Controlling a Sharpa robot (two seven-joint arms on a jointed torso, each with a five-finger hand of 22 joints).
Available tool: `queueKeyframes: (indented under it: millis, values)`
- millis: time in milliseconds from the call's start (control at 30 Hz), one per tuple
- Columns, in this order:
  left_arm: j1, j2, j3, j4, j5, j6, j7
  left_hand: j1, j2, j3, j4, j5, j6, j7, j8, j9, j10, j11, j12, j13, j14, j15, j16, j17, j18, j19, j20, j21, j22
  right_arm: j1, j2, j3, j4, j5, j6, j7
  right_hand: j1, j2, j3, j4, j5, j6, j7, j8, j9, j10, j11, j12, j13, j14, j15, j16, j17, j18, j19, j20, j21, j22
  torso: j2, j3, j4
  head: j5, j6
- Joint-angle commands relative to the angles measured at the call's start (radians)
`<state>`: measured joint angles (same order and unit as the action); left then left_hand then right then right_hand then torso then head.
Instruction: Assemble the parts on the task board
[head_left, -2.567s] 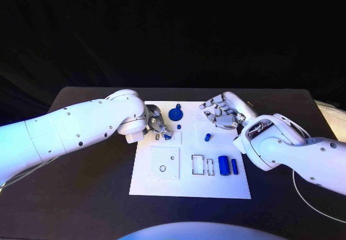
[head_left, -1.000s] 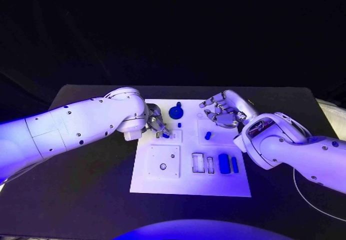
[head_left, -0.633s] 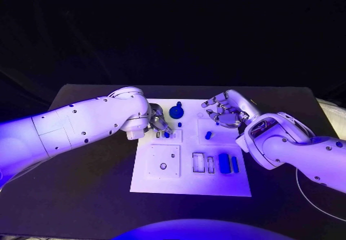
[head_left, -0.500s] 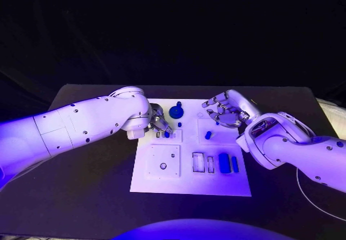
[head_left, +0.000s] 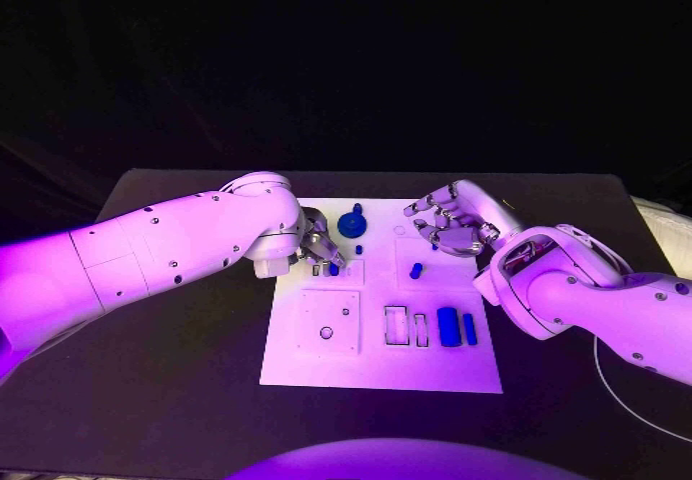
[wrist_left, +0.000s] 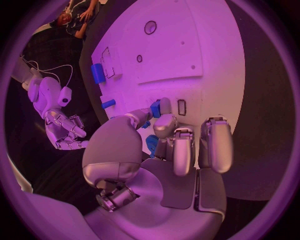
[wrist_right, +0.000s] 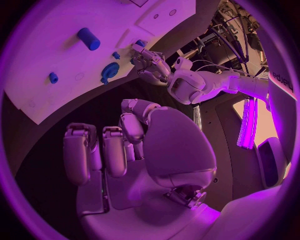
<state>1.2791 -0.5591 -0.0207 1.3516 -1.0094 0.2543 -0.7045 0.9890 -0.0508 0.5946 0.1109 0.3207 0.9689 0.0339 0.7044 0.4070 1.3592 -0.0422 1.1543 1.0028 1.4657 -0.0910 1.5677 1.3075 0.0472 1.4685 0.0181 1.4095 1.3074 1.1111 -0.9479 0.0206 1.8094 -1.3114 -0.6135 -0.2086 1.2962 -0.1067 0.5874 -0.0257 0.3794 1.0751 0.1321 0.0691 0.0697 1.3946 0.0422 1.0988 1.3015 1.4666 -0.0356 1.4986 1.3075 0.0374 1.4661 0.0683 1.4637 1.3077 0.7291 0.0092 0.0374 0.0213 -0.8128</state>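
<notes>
The white task board (head_left: 382, 368) lies mid-table. My left hand (head_left: 316, 247) hovers over the board's far left part, pinching a small blue part (head_left: 333, 268) between thumb and a finger; the left wrist view shows that blue part (wrist_left: 155, 108) just above the board (wrist_left: 194, 45) beside a small rectangular slot (wrist_left: 182, 107). My right hand (head_left: 453, 226) hangs above the board's far right corner, fingers apart, holding nothing. On the board are a blue gear-like part (head_left: 355, 225), a small peg (head_left: 415, 270) and two blue cylinders (head_left: 449, 327).
A square plate with a hole (head_left: 329, 322) and narrow rectangular slots (head_left: 395, 326) take up the board's near half. Black table (head_left: 159, 380) surrounds the board. In the right wrist view the gear (wrist_right: 110, 71) and a cylinder (wrist_right: 89, 38) lie beyond my fingers.
The left hand still holds the pinched blue part in about the same place over the board. The right hand stays where it was.
</notes>
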Motion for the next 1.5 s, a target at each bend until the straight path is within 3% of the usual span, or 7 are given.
queueKeyframes:
  millis: [33, 200, 433, 900, 1067, 1200, 1500]
  values:
    - [-0.008, 0.003, -0.005, 0.004, -0.004, 0.027, -0.058, -0.022, -0.021, -0.017, -0.002, -0.004, 0.020, -0.012, -0.004, -0.004, 0.006, -0.003, 0.005, 0.003, 0.105, -0.004, 0.003, 0.263, -0.010, 0.053, -0.002, 0.000, 0.178, 0.000, -0.001, 0.000, 0.002, -0.003, 0.012, 0.010, -0.011, -0.003, -0.005, -0.001, 0.005, 0.005, 0.002, 0.000, 0.001, -0.003, -0.001, -0.005, -0.001, 0.082, 0.002, -0.005, 0.163, 0.008, 0.011, 0.002, -0.004, 0.070, 0.001, -0.0009, 0.0006, -0.001, 0.001]
    - [-0.008, -0.007, -0.003, 0.011, -0.017, 0.018, -0.059, -0.090, -0.062, -0.131, 0.043, -0.022, 0.038, -0.013, -0.005, -0.009, 0.011, -0.003, 0.010, 0.010, 0.105, -0.004, 0.003, 0.263, -0.011, 0.054, -0.003, 0.002, 0.180, 0.000, 0.000, 0.000, 0.001, -0.003, 0.012, 0.011, -0.011, -0.003, -0.005, -0.001, 0.005, 0.005, 0.002, 0.000, 0.001, -0.003, -0.001, -0.005, -0.001, 0.082, 0.002, -0.005, 0.163, 0.008, 0.011, 0.002, -0.004, 0.070, 0.000, -0.0008, 0.0004, -0.001, 0.001]
    - [-0.007, -0.033, 0.002, 0.035, -0.031, -0.010, -0.057, -0.077, -0.054, -0.298, 0.095, -0.182, 0.051, -0.019, -0.013, -0.022, 0.018, -0.010, 0.016, 0.023, 0.105, -0.009, 0.003, 0.263, -0.014, 0.059, -0.008, 0.014, 0.189, 0.000, 0.001, 0.000, -0.001, -0.002, 0.011, 0.011, -0.012, -0.003, -0.007, -0.001, 0.005, 0.004, 0.002, -0.001, 0.000, -0.004, -0.001, -0.008, -0.003, 0.081, 0.002, -0.007, 0.160, 0.008, 0.010, 0.002, -0.005, 0.068, 0.000, -0.0007, 0.0008, -0.003, 0.003]
    - [0.000, -0.078, 0.050, 0.098, -0.022, -0.038, -0.049, -0.035, -0.029, -0.419, 0.155, -0.215, 0.057, -0.021, -0.014, -0.032, 0.022, -0.011, 0.014, 0.025, 0.105, -0.011, 0.003, 0.263, -0.014, 0.060, -0.010, 0.012, 0.191, 0.000, 0.001, 0.000, -0.007, 0.000, 0.011, 0.009, -0.012, -0.002, -0.006, -0.001, 0.006, 0.004, 0.002, -0.001, 0.000, -0.006, -0.001, -0.012, -0.005, 0.080, 0.002, -0.009, 0.159, 0.008, 0.009, 0.002, -0.006, 0.067, 0.000, -0.0009, -0.0006, -0.002, 0.008]
    - [0.026, -0.102, 0.074, 0.116, 0.001, 0.010, -0.051, 0.003, -0.027, -0.466, 0.168, -0.216, 0.011, -0.005, -0.034, -0.042, -0.046, 0.003, -0.081, -0.087, 0.105, -0.005, 0.003, 0.263, -0.004, 0.046, -0.006, -0.037, 0.169, 0.000, 0.000, 0.000, -0.009, 0.003, 0.014, 0.009, -0.012, -0.002, -0.006, -0.001, 0.006, 0.004, 0.002, -0.001, 0.000, -0.006, -0.001, -0.012, -0.005, 0.080, 0.002, -0.009, 0.159, 0.008, 0.009, 0.002, -0.006, 0.067, 0.000, 0.0001, 0.0000, -0.002, 0.012]
    - [0.061, -0.101, 0.079, 0.075, 0.007, 0.067, -0.052, 0.096, -0.019, -0.486, 0.144, -0.186, -0.087, 0.040, -0.106, -0.075, -0.195, 0.041, -0.272, -0.310, 0.105, 0.023, 0.003, 0.263, 0.010, 0.020, 0.014, -0.115, 0.134, 0.000, 0.002, 0.000, -0.010, 0.004, 0.016, 0.009, -0.012, -0.002, -0.006, -0.001, 0.006, 0.004, 0.002, -0.001, 0.000, -0.006, -0.001, -0.012, -0.005, 0.080, 0.002, -0.009, 0.159, 0.008, 0.009, 0.002, -0.006, 0.067, 0.000, 0.0000, -0.0003, -0.001, 0.017]
    - [0.084, -0.025, 0.067, -0.136, -0.023, 0.053, 0.026, 0.154, -0.005, -0.542, 0.166, -0.194, -0.069, 0.049, -0.123, -0.088, -0.203, 0.050, -0.277, -0.344, 0.105, 0.036, 0.003, 0.263, 0.010, 0.023, 0.034, -0.108, 0.140, 0.000, 0.008, -0.001, -0.017, 0.010, 0.017, 0.010, -0.019, 0.004, -0.014, 0.004, -0.008, 0.002, 0.002, -0.002, 0.000, -0.007, -0.001, -0.014, -0.006, 0.080, 0.002, -0.011, 0.156, 0.009, 0.007, 0.003, -0.008, 0.064, 0.001, -0.0030, 0.0010, -0.001, 0.027]
